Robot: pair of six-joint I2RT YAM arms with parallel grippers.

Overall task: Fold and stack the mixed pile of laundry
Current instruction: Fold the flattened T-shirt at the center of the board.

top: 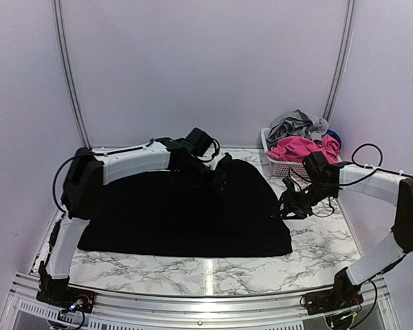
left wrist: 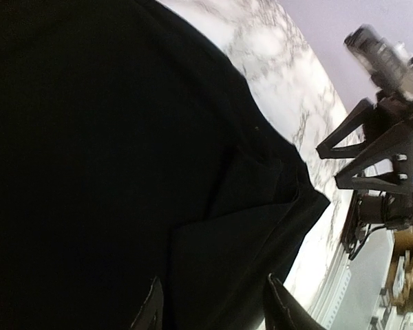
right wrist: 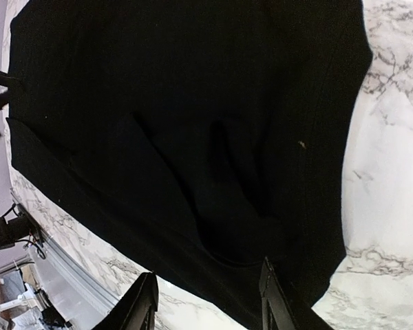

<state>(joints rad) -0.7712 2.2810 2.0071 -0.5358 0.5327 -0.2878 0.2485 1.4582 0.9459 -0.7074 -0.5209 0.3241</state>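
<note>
A large black cloth [top: 186,216] lies spread flat on the marble table; it fills the left wrist view [left wrist: 124,151] and the right wrist view [right wrist: 193,124], with soft creases and a folded flap. My left gripper [top: 217,180] hovers over the cloth's far part, open and empty [left wrist: 217,313]. My right gripper [top: 286,206] is at the cloth's right edge, open and empty [right wrist: 206,302]; it also shows in the left wrist view [left wrist: 347,159]. Grey trousers [top: 296,124], a bright pink piece [top: 299,148] and a dark blue piece [top: 334,137] sit in the basket.
The white lattice basket [top: 281,166] stands at the back right corner against the wall. Bare marble table [top: 316,247] shows in front of and to the right of the cloth. A metal rail [top: 206,302] runs along the near edge.
</note>
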